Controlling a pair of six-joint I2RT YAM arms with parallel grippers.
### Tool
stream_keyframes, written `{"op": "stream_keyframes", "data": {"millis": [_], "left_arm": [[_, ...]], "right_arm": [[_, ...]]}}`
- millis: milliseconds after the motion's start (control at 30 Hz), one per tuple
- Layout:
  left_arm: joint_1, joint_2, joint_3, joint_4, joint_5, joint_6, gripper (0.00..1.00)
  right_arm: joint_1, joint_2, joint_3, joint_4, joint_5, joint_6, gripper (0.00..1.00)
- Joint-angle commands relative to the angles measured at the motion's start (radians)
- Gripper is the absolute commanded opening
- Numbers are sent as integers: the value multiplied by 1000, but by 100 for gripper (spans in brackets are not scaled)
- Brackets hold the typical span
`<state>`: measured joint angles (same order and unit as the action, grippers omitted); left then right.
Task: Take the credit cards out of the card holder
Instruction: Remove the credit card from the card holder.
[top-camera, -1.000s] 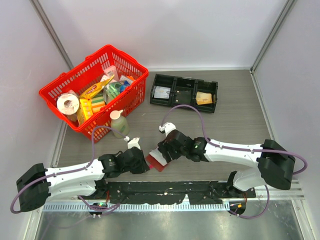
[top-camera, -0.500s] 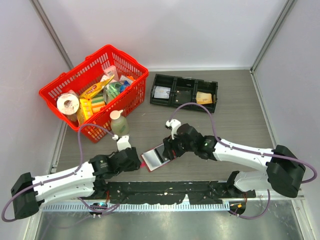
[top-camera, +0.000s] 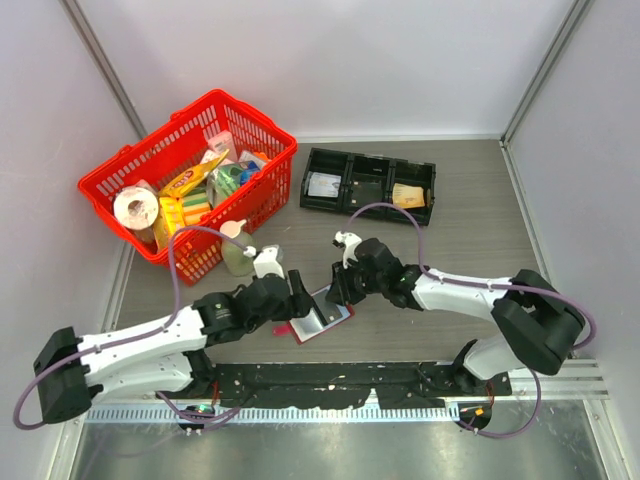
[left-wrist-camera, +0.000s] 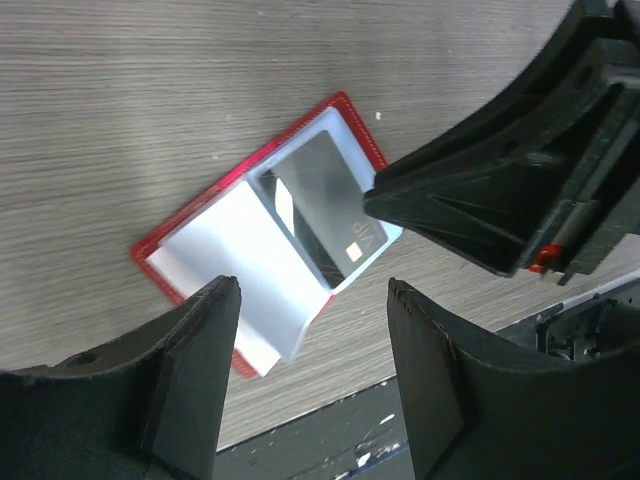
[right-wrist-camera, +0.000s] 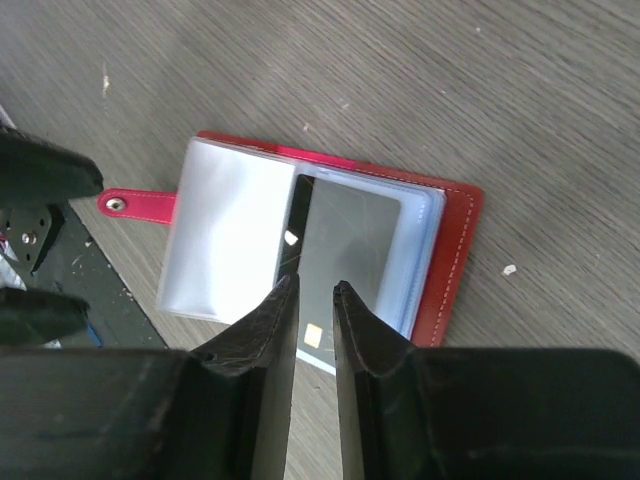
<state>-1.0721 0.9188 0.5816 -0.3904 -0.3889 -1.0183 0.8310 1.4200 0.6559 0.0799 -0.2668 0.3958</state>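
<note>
left gripper (left-wrist-camera: 308, 310) had slid in over the card holder (top-camera: 318, 320), jaws spread wide. it lay open on the table (top-camera: 460, 235). right gripper (right-wrist-camera: 314, 295) sat nearly pinched over 1 dark credit card (right-wrist-camera: 350, 245), couldn't tell if gripping.

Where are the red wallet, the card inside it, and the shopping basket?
wallet (right-wrist-camera: 455, 260): right wrist view, on the red cover's right edge.
card (right-wrist-camera: 350, 240): right wrist view, on the middle of its dark face.
basket (top-camera: 150, 137): top view, on its far left rim.
</note>
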Motion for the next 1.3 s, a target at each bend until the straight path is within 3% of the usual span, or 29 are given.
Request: {"op": "stream_keyframes", "data": {"millis": [0,400,500,667,867,1267], "left_arm": [[1,101,-34,263,53,-46,63],[0,147,-261,551,16,-256,56],[0,134,-305,558,38,-286,55],[1,98,-324,492,45,-298,54],[1,66,-306,538,47,-283,53],[1,224,-256,668,41,-315,46]], "right_arm": [[-29,42,-29,121,-57,35,24],[-64,108,-116,199,-88,97,22],[-69,106,-130,196,-88,104,22],[-76,102,-144,198,-86,117,22],[-81,91,-151,204,-78,123,22],[-90,86,-165,215,-80,135,19]]}}
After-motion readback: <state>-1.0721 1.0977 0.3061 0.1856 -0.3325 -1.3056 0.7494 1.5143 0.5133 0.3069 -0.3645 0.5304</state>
